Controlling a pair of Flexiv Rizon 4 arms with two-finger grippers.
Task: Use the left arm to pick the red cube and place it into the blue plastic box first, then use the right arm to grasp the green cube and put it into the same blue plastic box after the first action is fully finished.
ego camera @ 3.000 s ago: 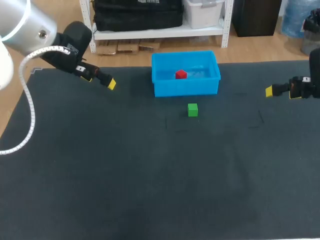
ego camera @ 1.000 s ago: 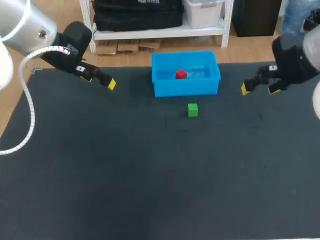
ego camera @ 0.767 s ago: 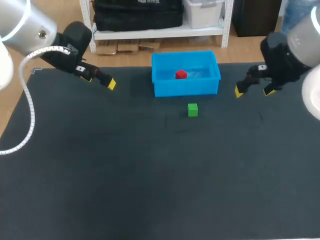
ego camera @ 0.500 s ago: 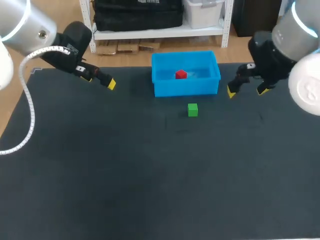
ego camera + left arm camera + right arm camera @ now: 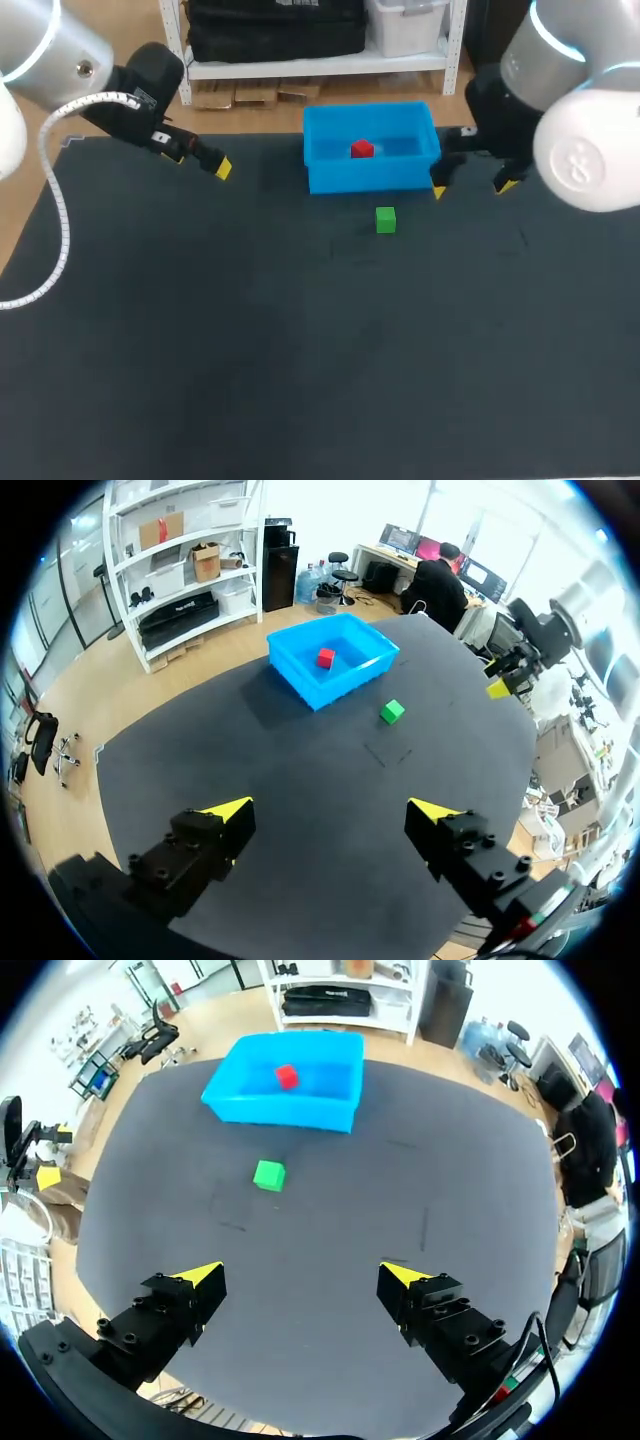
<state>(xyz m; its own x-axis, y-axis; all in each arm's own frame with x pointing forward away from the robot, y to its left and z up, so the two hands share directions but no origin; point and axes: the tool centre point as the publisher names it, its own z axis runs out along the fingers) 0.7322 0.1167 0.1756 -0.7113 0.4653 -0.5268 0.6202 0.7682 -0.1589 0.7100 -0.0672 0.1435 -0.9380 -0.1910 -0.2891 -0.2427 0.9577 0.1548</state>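
Tabletop scene, counting two grippers, two cubes and one box, all over one dark table [image 5: 250, 350].

Starting at the left: showing the left gripper [image 5: 205, 160] hanging above the far left part of the table, well apart from the box and angling toward the middle. Spreading both yellow-tipped fingers wide in the left wrist view, with nothing held between them.

Moving to the middle: showing the single blue plastic box [image 5: 372, 175] sitting near the table's far edge, open side up. Containing exactly one red cube [image 5: 362, 149], resting near the middle of the box floor and not leaning on any wall, as far as can be told.

Coming forward from the box: showing the one green cube [image 5: 385, 220] sitting flat on the table, near the box's front wall but apart from it, touched by nothing.

Ending at the right: showing the right gripper [image 5: 472, 187] hovering just beside the box's right front corner, one yellow tip close to that corner and the other farther right. Standing wide open as well and gripping nothing, with the green cube lying ahead of its fingers and the box beyond that in the right wrist view.
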